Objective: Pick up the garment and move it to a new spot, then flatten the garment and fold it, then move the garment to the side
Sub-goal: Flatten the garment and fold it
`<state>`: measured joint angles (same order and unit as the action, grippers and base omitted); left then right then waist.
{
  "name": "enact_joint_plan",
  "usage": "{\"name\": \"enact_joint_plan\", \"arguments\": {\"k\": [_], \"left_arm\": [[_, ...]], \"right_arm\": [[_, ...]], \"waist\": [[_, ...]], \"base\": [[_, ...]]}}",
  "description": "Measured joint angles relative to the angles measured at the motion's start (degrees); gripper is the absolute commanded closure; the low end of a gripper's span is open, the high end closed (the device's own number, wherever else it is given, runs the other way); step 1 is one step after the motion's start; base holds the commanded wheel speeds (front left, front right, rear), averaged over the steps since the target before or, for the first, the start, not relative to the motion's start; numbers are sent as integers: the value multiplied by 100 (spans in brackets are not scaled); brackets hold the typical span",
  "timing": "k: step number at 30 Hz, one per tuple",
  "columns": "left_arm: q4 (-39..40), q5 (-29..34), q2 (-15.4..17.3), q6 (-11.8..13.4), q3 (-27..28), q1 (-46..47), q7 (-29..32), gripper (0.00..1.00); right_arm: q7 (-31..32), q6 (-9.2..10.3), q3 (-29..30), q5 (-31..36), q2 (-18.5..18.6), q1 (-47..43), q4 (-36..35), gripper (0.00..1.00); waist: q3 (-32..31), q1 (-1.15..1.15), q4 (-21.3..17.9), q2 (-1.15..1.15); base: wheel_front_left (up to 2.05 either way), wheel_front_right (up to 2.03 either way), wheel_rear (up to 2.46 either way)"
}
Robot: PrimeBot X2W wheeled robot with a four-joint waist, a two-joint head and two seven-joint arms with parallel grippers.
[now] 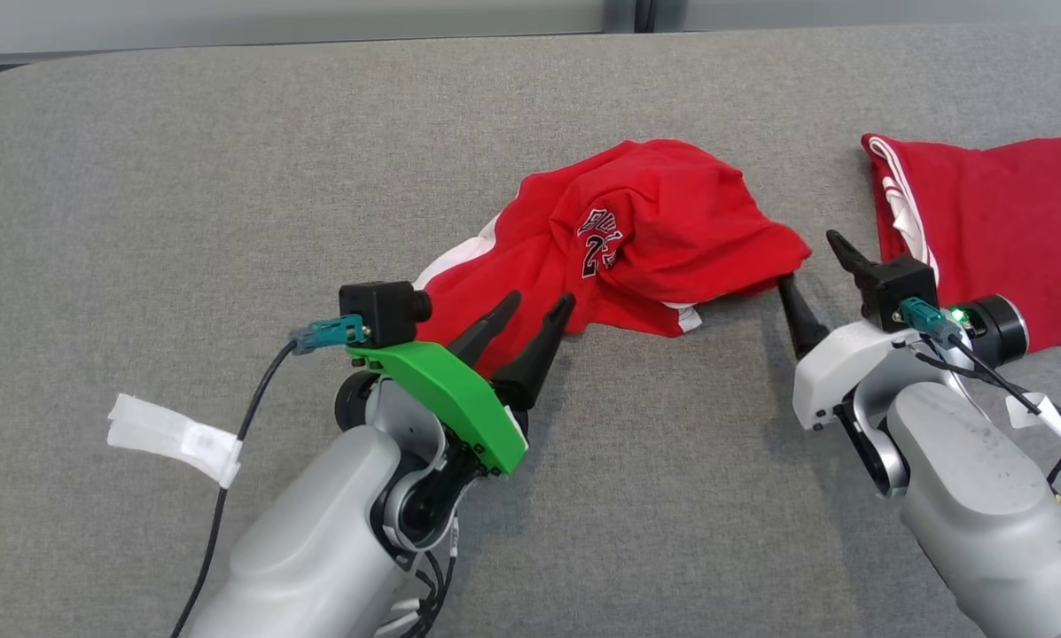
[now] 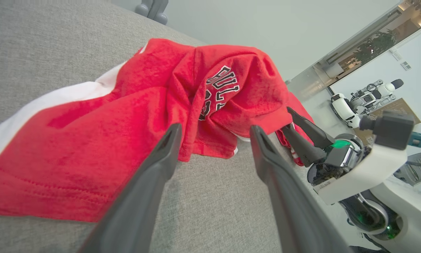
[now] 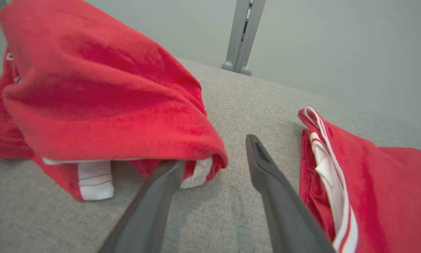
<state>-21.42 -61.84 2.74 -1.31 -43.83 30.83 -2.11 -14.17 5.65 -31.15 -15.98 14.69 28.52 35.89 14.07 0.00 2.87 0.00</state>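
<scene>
The garment [image 1: 654, 230] is a red jersey with white trim and a black number print, lying crumpled in a mound at the middle of the grey table [image 1: 229, 177]. My left gripper [image 1: 539, 301] stands open at the jersey's near left edge, one finger over the cloth [image 2: 143, 105], holding nothing. My right gripper [image 1: 811, 259] is open at the jersey's right tip. In the right wrist view one of its fingers [image 3: 161, 182] reaches under the raised hem [image 3: 90, 105], the other stands free over bare table.
A second red garment [image 1: 991, 213] with white stripes lies at the table's right, close beside my right wrist [image 3: 372, 175]. A strip of white tape [image 1: 171, 439] sits near the left arm's cable. Another robot [image 2: 365, 98] stands far off in the room.
</scene>
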Motion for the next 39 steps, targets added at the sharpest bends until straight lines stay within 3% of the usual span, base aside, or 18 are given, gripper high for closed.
{"name": "enact_joint_plan", "arguments": {"k": [7, 14, 23, 32, 35, 37, 39], "left_arm": [[67, 1, 216, 36, 241, -24, -168, 0], [313, -63, 379, 141, 472, -128, -282, 0], [521, -88, 409, 197, 364, -161, -205, 0], [645, -87, 396, 213, 296, -160, -143, 0], [673, -87, 396, 215, 293, -160, -137, 0], [684, -87, 397, 216, 293, -160, -126, 0], [688, -87, 399, 243, 297, -160, -100, 0]], "right_arm": [[0, 59, 237, -70, -36, -382, -254, 0], [-1, 59, 52, -122, -320, -1049, -539, 0], [-10, 58, -60, -121, -537, -1035, -725, 0], [-10, 42, -45, -155, -706, -719, -524, 0], [-9, 14, -18, -218, -739, -613, -367, 4], [14, -9, -8, -241, -746, -605, -234, 14], [19, -12, 1, -302, -758, -605, -113, 16]], "waist": [[-50, 0, 21, 0], [-74, 0, -33, 0], [24, 0, -157, 0], [99, 0, 16, 0], [106, 0, 88, 0], [101, 0, 129, 0], [90, 0, 164, 0]], "base": [[0, 0, 0], [0, 0, 0], [0, 0, 0], [0, 0, 0], [0, 0, 0], [0, 0, 0], [0, 0, 0]]}}
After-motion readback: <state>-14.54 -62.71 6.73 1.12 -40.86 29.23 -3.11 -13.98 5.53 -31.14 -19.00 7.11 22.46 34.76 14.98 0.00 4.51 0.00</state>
